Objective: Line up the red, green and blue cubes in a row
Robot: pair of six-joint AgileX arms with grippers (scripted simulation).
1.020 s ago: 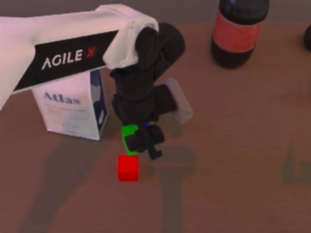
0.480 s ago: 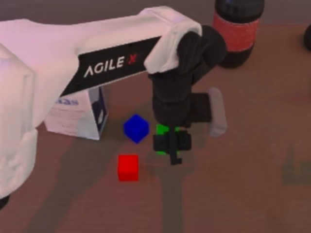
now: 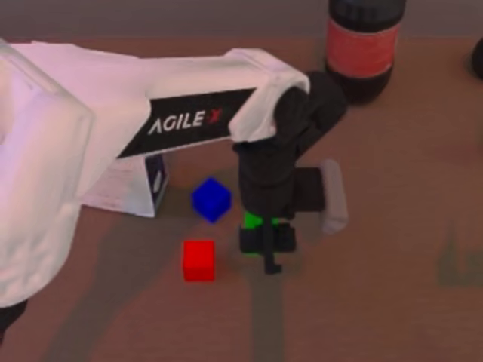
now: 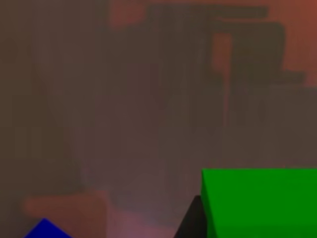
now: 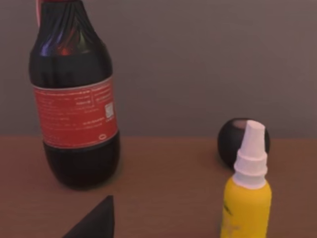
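The green cube (image 3: 252,220) is mostly hidden in the top view — only a sliver of it shows under the left gripper (image 3: 266,240), right of the table's middle. In the left wrist view it fills one corner as a flat green block (image 4: 260,202), with a dark finger (image 4: 190,220) pressed against its side, so the left gripper is clamped on it. Whether the cube rests on the table (image 3: 392,226) or hangs just above it I cannot tell.

The blue cube (image 3: 211,199) sits turned on a corner just left of the gripper, apart from it; only its tip (image 4: 45,228) shows in the left wrist view. The red cube (image 3: 198,260) lies nearer the front edge, just below the blue one and left of the green. Three cubes, one of each colour.

A white carton (image 3: 128,188) stands to the left, largely covered by the left arm. One dark bottle with a red label (image 3: 362,47) stands at the back, its top cut off.

The right arm is out of the top view; its wrist camera shows the bottle (image 5: 74,104), one yellow spray bottle (image 5: 246,196), a dark round thing (image 5: 242,141) behind it, and a black finger tip (image 5: 94,220) — its opening cannot be judged.
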